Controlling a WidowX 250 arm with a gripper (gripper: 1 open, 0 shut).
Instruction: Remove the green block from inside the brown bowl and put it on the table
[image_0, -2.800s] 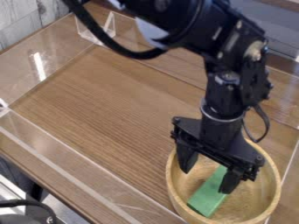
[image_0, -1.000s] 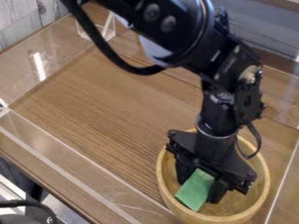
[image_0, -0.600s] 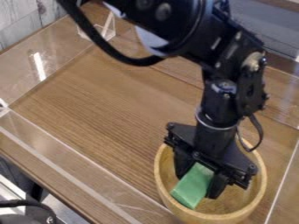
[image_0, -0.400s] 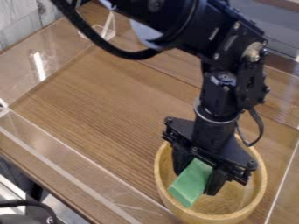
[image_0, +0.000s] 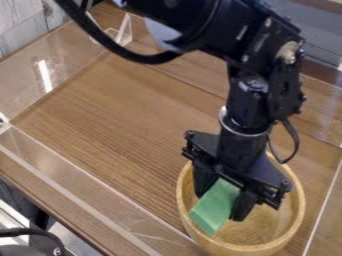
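The green block (image_0: 214, 209) is a flat bright green slab, tilted and held between the fingers of my black gripper (image_0: 229, 198). It hangs just above the inside of the brown bowl (image_0: 283, 226), a shallow tan wooden bowl at the lower right of the table (image_0: 120, 120). The gripper points straight down over the bowl's left half, and its jaws are shut on the block's sides. The block's upper end is hidden between the fingers.
Clear plastic walls (image_0: 54, 65) edge the wood-grain tabletop on the left and back. The black arm (image_0: 254, 60) reaches down from the upper middle. A wide stretch of tabletop lies left of the bowl.
The gripper has risen a little with the green block in it, so the block has lifted off the bowl's bottom and drifted slightly left.
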